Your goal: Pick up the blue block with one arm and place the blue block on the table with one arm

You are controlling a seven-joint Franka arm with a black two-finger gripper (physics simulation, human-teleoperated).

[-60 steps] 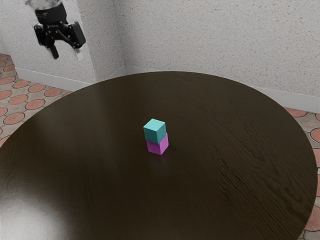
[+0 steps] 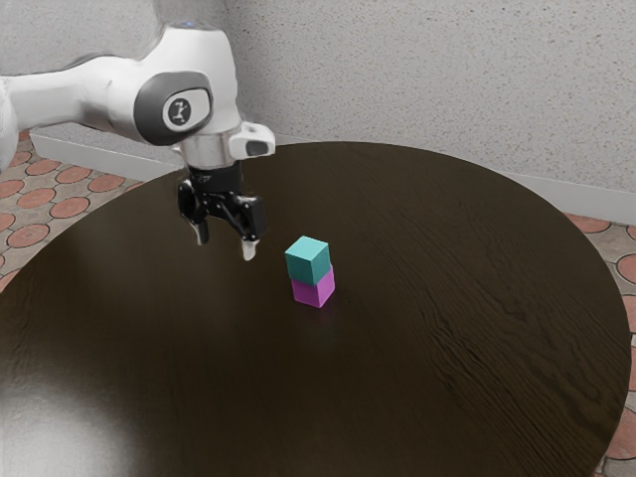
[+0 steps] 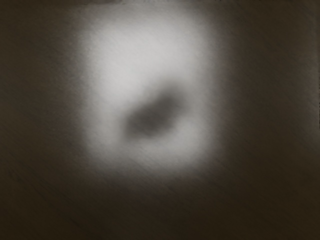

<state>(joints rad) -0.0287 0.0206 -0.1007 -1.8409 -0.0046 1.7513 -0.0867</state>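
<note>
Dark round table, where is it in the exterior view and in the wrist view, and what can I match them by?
Exterior view: the dark round table spans the middle and lower part, reaching both side edges.
Wrist view: its surface lies around and beneath a pale, blurry patch.
Shared landmark: the table's dark, streaky wood grain.

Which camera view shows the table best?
The exterior view: it takes in most of the table, its curved rim and the blue block stacked on the pink block. The wrist view shows a patch of its dark surface with bright glare.
</note>
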